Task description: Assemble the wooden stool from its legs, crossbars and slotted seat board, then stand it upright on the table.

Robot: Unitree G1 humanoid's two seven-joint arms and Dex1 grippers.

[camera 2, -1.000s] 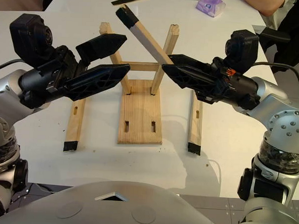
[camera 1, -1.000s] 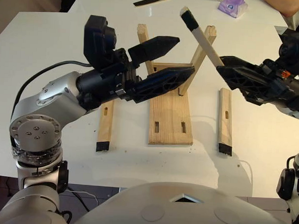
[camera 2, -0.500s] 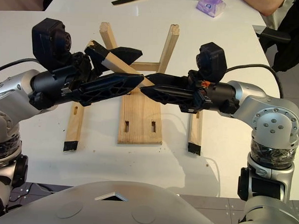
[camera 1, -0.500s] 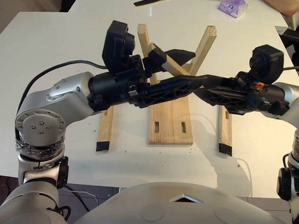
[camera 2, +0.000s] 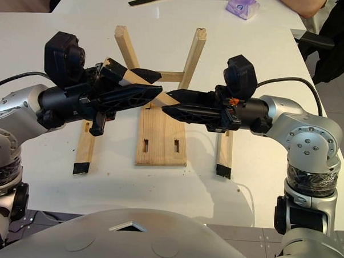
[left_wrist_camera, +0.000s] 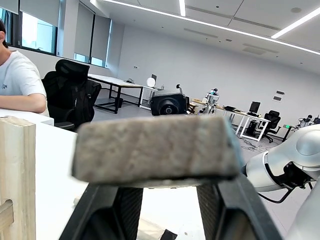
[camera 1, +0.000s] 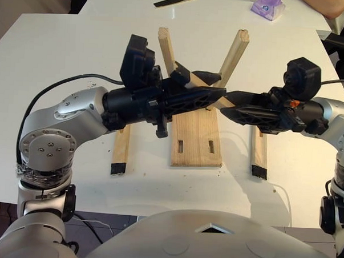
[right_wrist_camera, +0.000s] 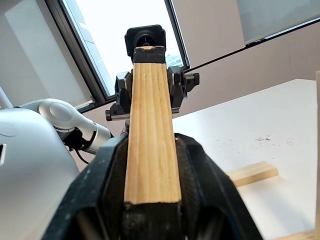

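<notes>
At the left of the white table (camera 1: 61, 50) we see a loose leg (camera 1: 121, 147) lying flat, its black-capped end toward us. Just beside it, above the table, the left hand (camera 2: 161, 83) is closed around one end of the held leg (camera 1: 190, 78). In the left wrist view that leg's grey-padded end sits between the two fingers (left_wrist_camera: 112, 210).

The held leg hangs in the air, slanting across the middle of the scene, with one hand on each end.

Below it the seat board (camera 1: 196, 136) lies flat at the table's centre, and two empty slots show near its near end. From its far end rise the left fitted leg (camera 1: 164, 43) and the right fitted leg (camera 1: 237, 46), splayed apart like a V. The crossbar (camera 2: 171, 76) joins them partway up.

The right hand (camera 2: 168, 103) comes in from the right and grips the other end of the held leg. In the right wrist view the wood runs straight out between its fingers (right_wrist_camera: 197, 165) toward the left hand. The tips of the two hands nearly meet over the far part of the seat board.

At the right, the second loose leg (camera 1: 259, 150) lies flat on the table, parallel to the board and just beside it, with its black cap toward us.

At the table's far edge lie a black strip (camera 1: 175, 0) and a purple packet (camera 1: 267, 6).
</notes>
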